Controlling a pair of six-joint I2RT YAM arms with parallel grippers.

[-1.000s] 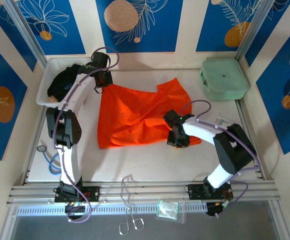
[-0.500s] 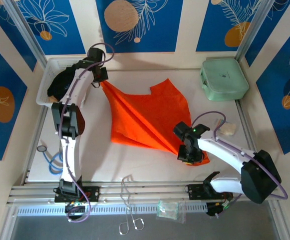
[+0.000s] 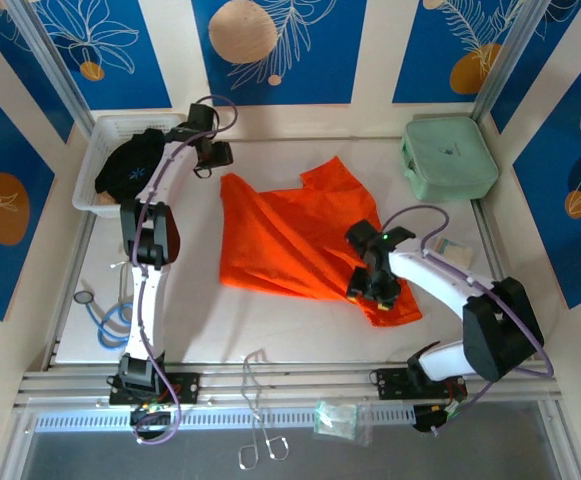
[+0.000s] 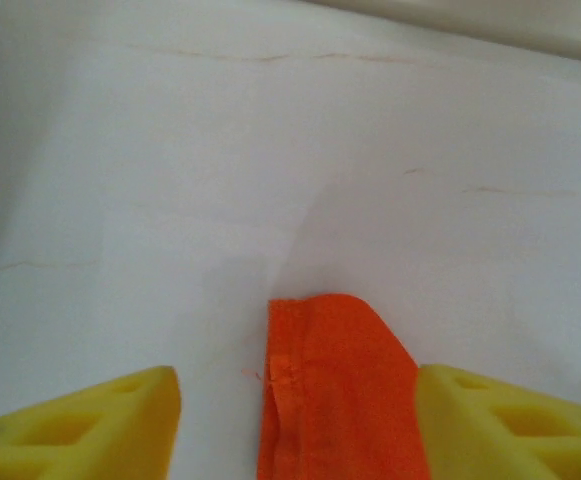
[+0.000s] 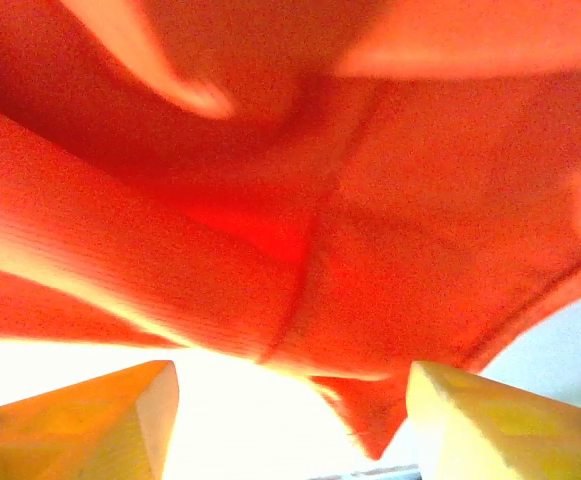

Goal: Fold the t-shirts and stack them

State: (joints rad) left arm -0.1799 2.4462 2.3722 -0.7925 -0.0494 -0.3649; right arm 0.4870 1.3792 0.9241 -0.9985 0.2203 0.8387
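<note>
top: orange t-shirt (image 3: 290, 240) rumpled mid-table; black garment (image 3: 130, 170) in basket (image 3: 92, 150) | L wrist: left gripper (image 4: 298, 400) jaws apart, shirt corner btwn, ungripped | R wrist: right gripper (image 5: 290, 400) jaws apart at fabric | step: prob. flattening; nxt: grip corners, pull taut

The top camera hangs above and behind my bases (image 3: 155, 385), looking down from afar on the whole table (image 3: 200, 310), the shirt (image 3: 290, 240) mid-view. My left wrist camera peers past my yellow fingers (image 4: 90, 420), close on the shirt's far left corner. My right wrist camera sits tight against the shirt's near right edge. All three share the shirt.
</note>
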